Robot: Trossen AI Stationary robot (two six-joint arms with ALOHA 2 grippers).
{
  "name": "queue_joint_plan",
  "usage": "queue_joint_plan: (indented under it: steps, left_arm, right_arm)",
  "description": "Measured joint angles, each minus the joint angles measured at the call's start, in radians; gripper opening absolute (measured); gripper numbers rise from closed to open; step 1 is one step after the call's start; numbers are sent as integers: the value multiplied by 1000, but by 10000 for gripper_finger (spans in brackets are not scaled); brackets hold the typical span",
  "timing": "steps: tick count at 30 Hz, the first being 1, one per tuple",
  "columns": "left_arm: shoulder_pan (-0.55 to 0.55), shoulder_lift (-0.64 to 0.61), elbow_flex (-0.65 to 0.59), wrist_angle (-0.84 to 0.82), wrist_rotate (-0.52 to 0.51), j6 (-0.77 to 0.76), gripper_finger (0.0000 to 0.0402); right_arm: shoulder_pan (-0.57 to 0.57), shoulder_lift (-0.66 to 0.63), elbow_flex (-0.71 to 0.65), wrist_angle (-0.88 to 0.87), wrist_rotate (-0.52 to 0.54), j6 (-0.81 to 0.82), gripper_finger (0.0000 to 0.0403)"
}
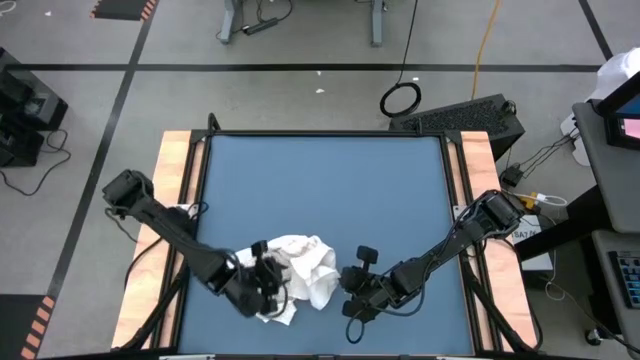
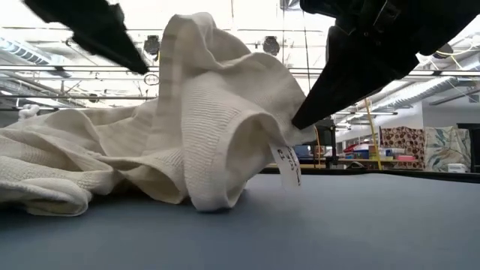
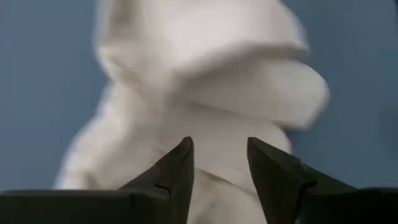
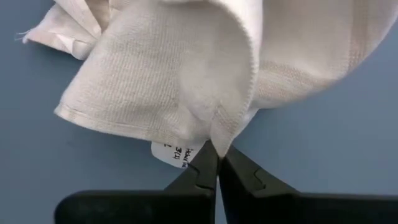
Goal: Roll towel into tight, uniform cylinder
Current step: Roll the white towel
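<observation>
The white towel (image 1: 305, 262) lies crumpled on the blue table (image 1: 320, 190) near its near edge, with one fold raised in a peak (image 2: 187, 30). It also shows in both wrist views (image 3: 205, 74) (image 4: 168, 81). My right gripper (image 4: 216, 155) is at the towel's right side (image 1: 348, 282) and is shut on its edge. My left gripper (image 3: 221, 155) is at the towel's left side (image 1: 268, 278). It is open, and the cloth shows in the gap between its fingertips. My right gripper pinches the towel's hemmed edge (image 4: 214, 134) between its two fingertips, right beside the small white label (image 4: 177, 154). The fingers come slanting down from the table's right side (image 2: 296, 124). The held edge is lifted off the table, and the towel's lower folds (image 2: 210, 199) rest on it. My left gripper stands with its fingers (image 3: 180, 168) apart at the cloth; I cannot tell whether they touch it.
Wooden rails (image 1: 178, 200) (image 1: 478, 170) run along the table's left and right sides. The blue surface beyond the towel toward the far edge (image 1: 320, 160) is free room. A black case (image 1: 470, 115) stands on the floor beyond the far right corner.
</observation>
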Motion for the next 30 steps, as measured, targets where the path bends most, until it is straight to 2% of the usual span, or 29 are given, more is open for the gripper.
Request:
queue_joint_plan:
  steps: [8, 13, 18, 24, 27, 30]
  left_arm:
    - [-48, 174, 1, 153, 3, -32, 169]
    - [-1, 230, 1, 145, 1, -191, 169]
    - [20, 280, 1, 161, 75, -208, 169]
    - [33, 314, 1, 167, 93, -219, 168]
    - [31, 320, 1, 178, 79, -160, 152]
    - [25, 320, 1, 194, 41, -93, 99]
  right_arm:
    - [0, 0, 0, 1, 0, 0, 1]
    - [0, 0, 0, 3, 0, 0, 0]
    - [0, 0, 0, 3, 0, -1, 0]
    - [0, 0, 0, 7, 0, -1, 0]
    - [0, 0, 0, 11, 0, -2, 0]
    - [0, 0, 0, 12, 0, -2, 0]
